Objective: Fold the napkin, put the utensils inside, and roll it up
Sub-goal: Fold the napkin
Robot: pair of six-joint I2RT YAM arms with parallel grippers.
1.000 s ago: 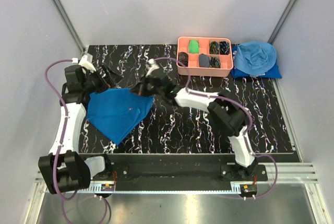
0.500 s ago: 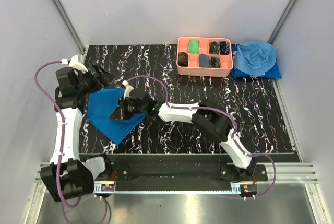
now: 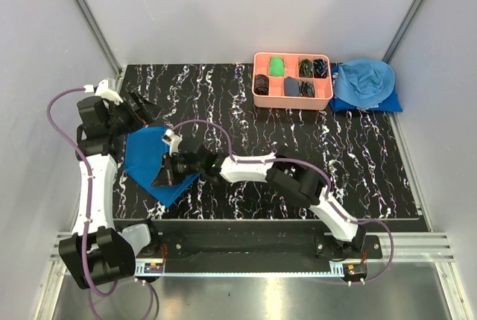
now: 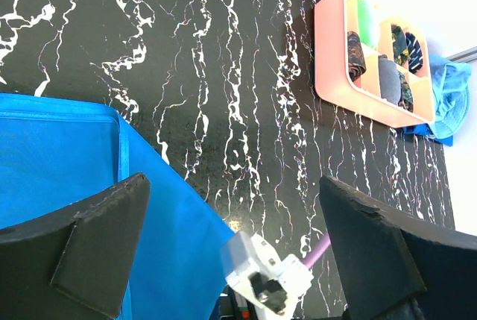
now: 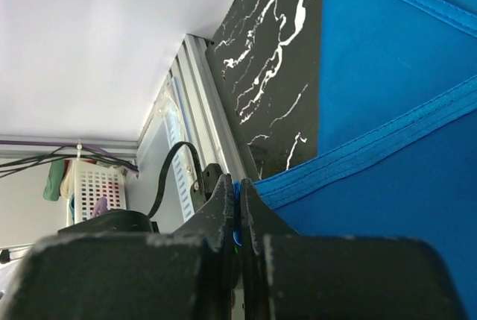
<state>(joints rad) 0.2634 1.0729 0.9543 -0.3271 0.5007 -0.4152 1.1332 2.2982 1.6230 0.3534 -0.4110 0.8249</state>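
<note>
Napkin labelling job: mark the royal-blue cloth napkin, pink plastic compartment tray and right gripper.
Royal-blue cloth napkin (image 3: 144,156): top external view, flat middle.
Pink plastic compartment tray (image 3: 292,102): top external view, front wall.
Right gripper (image 5: 236,189): right wrist view, between fingertips.

Bright even light, soft shadows; wrist views blur nearest foreground.

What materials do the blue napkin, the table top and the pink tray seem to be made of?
Napkin: thin woven cloth, matte, with a stitched hem.
Table top: smooth, black with white veins, like marble, perhaps only a printed sheet.
Tray: probably moulded plastic, plain pink, rounded corners.
</note>
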